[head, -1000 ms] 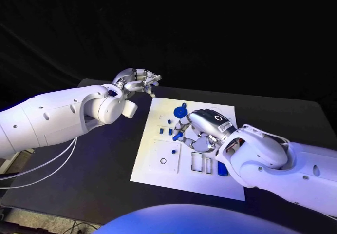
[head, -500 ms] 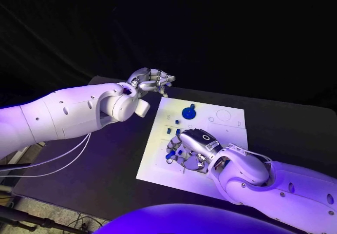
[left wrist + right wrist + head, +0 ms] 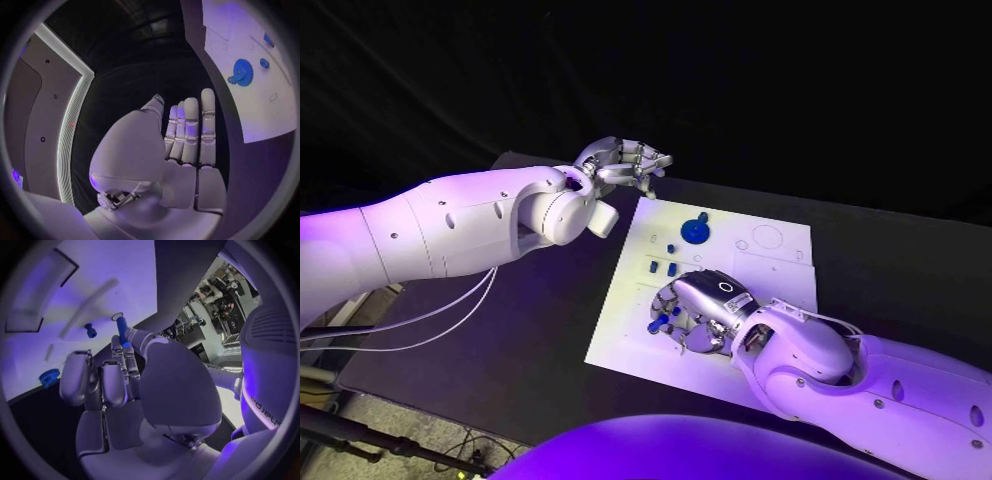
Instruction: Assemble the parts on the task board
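The white task board [image 3: 776, 262] lies in the middle of the black table. My right hand [image 3: 700, 315] hovers over its near left part and pinches a slim blue peg [image 3: 655, 325] between thumb and fingers; the peg [image 3: 121, 330] points at the board [image 3: 94, 275], close to a small blue part [image 3: 91, 331]. A blue gear [image 3: 694, 232] sits at the board's far end, with three small blue parts [image 3: 653, 267] nearer. My left hand [image 3: 626, 160] is raised beyond the board's far left corner, fingers [image 3: 190, 130] stretched out, holding nothing. The gear [image 3: 242, 71] lies off to that hand's side.
Rectangular and round recesses [image 3: 767, 238] mark the board's surface. Black table [image 3: 516, 330] spreads to the left of the board and to its right [image 3: 891, 270]. My right forearm [image 3: 877, 385] covers the board's near right corner.
The camera has shifted. My right hand has carried the blue peg from the board's middle toward its near left part. My left hand has stayed raised by the far corner.
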